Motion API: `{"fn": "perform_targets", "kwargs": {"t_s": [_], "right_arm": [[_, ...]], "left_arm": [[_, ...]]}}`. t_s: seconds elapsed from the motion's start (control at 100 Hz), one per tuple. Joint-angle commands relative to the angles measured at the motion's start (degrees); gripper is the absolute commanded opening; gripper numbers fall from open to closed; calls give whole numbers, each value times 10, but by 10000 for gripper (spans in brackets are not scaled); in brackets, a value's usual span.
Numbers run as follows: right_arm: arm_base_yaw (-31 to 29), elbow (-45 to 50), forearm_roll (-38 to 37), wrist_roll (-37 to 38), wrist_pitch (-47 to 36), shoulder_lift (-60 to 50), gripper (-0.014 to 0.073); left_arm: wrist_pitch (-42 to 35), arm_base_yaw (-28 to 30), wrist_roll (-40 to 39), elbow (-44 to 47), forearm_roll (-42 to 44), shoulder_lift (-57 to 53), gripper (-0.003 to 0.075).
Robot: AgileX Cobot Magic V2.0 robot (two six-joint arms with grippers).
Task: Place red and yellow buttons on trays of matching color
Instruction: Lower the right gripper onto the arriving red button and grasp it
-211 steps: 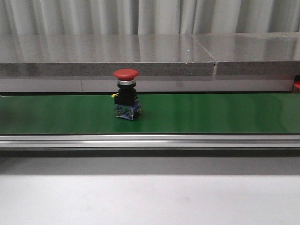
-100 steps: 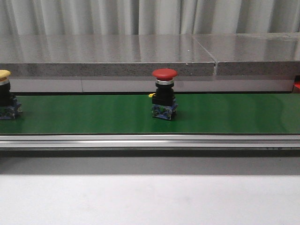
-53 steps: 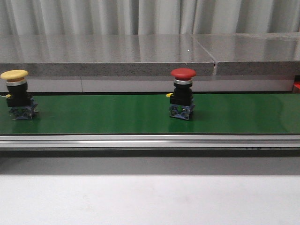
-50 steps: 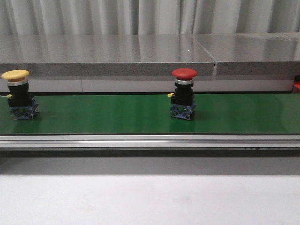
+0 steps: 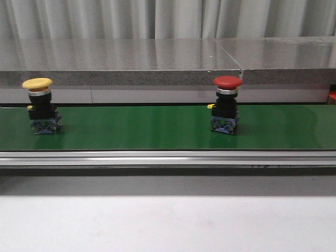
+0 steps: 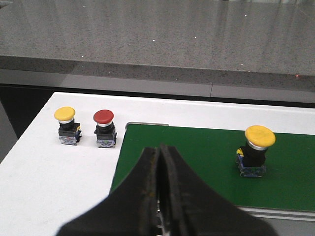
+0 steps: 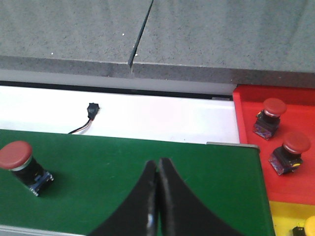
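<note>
Stood on the green belt (image 5: 157, 128), red button (image 5: 227, 105) at right, yellow button (image 5: 40, 106) at left, ready for picking; left gripper (image 6: 158, 162) and right gripper (image 7: 157, 172) pinched shut, holding nothing.

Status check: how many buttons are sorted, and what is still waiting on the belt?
Done: two red buttons sit in the red tray.

In hand: nothing. Both the left tool and the right tool are shut and empty above the belt.

Left: a yellow button and a red button stand on the belt, and one more of each colour waits on the white table beside it.
</note>
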Motion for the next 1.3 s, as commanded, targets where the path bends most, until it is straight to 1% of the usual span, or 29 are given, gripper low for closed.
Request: {"fn": "perform_targets", "kwargs": {"t_s": [0.0, 0.05, 0.08, 0.1, 0.11, 0.12, 0.15, 0.22, 0.34, 0.5, 0.67, 0.85, 0.97, 1.1, 1.29], "right_arm": [[1, -14, 6, -3, -10, -4, 111], [1, -14, 6, -3, -2, -4, 230], [1, -14, 6, -3, 2, -4, 328], [1, -14, 6, -3, 2, -4, 369], [1, -14, 6, -3, 2, -4, 410], [1, -14, 6, -3, 3, -4, 430], [1, -14, 6, -3, 3, -4, 526], [1, -14, 12, -3, 0, -4, 673], [1, -17, 32, -3, -6, -3, 627], [9, -47, 32, -10, 23, 36, 624], [60, -103, 32, -21, 58, 120, 624], [113, -148, 32, -21, 57, 212, 624], [138, -178, 32, -30, 56, 272, 624], [155, -199, 32, -39, 44, 323, 624], [155, -211, 32, -39, 35, 387, 624]], "left_arm": [[-41, -4, -1, -15, 0, 6, -19], [-41, -4, -1, -15, 0, 6, -19], [-41, -4, -1, -15, 0, 6, -19], [-41, -4, -1, -15, 0, 6, -19], [-41, -4, -1, -15, 0, 6, -19], [-41, -4, -1, -15, 0, 6, -19], [-41, -4, -1, -15, 0, 6, -19], [-41, -4, -1, -15, 0, 6, -19], [-41, -4, -1, -15, 0, 6, -19], [-41, -4, -1, -15, 0, 6, -19], [-41, -4, -1, -15, 0, 6, -19], [-41, -4, -1, -15, 0, 6, -19], [-41, -4, -1, -15, 0, 6, -19], [-41, -4, -1, -15, 0, 6, -19], [-41, -4, -1, -15, 0, 6, -19]]}}
